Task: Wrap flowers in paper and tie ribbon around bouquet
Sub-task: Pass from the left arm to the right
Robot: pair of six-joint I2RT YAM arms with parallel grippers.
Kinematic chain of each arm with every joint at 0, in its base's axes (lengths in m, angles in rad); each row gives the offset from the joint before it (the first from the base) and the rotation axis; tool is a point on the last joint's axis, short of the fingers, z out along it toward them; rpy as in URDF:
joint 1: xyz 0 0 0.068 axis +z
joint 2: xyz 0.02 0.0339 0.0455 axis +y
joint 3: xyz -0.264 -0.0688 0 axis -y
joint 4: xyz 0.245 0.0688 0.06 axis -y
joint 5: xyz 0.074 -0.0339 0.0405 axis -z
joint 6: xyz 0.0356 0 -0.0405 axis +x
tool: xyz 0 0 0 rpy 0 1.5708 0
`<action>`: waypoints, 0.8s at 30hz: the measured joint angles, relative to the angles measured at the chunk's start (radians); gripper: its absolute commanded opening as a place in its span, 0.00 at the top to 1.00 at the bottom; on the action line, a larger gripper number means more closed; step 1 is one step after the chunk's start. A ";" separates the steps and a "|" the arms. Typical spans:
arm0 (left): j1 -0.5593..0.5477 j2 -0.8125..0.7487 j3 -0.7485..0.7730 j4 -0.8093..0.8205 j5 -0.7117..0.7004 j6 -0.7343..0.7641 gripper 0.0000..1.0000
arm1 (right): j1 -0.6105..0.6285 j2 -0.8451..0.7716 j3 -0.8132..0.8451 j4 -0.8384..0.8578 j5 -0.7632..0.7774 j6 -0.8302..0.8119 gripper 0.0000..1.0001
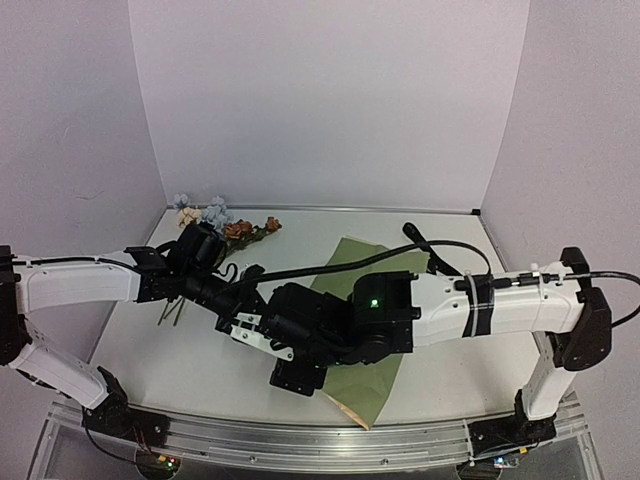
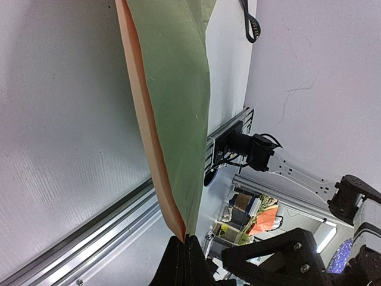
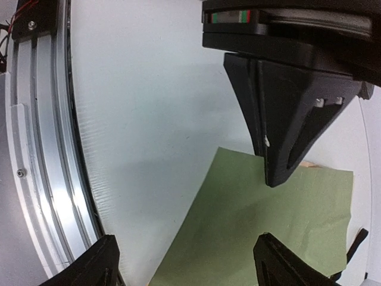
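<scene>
Pinching the paper (image 2: 172, 89) by one corner was the left gripper (image 2: 186, 250), clenched tight, right gripper (image 3: 187, 262) spread wide, green sheet lying below its fingers (image 3: 89, 268), flowers (image 1: 225, 222) at the table's (image 1: 140, 340) far-left corner.

Robotics lab cell: white panel walls (image 1: 330, 100), aluminium rail (image 1: 300, 435) edging the table (image 1: 450, 375).

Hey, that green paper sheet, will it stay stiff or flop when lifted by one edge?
Probably floppy: the paper folds over, showing its tan reverse, where the left gripper pinches its edge. Likely light, since a fingertip pinch seems to hold it.
</scene>
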 measured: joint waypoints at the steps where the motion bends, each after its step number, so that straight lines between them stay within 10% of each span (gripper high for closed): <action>1: 0.000 0.000 0.000 0.005 0.002 -0.003 1.00 | 0.004 0.011 0.008 -0.001 0.012 -0.007 0.26; 20: 0.000 -0.008 -0.032 0.027 0.002 -0.023 1.00 | 0.011 0.099 0.106 -0.040 0.183 -0.024 0.93; 24: 0.000 -0.018 -0.046 0.028 0.001 -0.024 0.85 | 0.011 0.099 0.113 -0.041 0.185 -0.010 1.00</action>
